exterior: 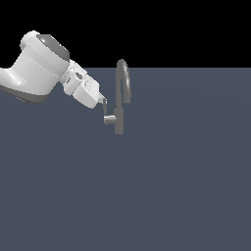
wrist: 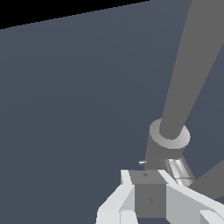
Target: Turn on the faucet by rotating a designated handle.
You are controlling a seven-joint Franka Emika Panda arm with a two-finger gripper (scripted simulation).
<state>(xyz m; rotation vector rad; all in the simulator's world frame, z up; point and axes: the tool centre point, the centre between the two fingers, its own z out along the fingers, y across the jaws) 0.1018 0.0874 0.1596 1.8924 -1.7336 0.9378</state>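
Faucet (exterior: 119, 98) upright | handle (exterior: 109, 119) | gripper (exterior: 103, 101) just above handle

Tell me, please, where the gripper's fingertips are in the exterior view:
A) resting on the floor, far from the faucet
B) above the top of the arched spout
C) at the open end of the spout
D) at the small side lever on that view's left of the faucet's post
D: in the exterior view the gripper reaches down to the handle, which juts from the post of the faucet on that view's left, well below the spout's arch.
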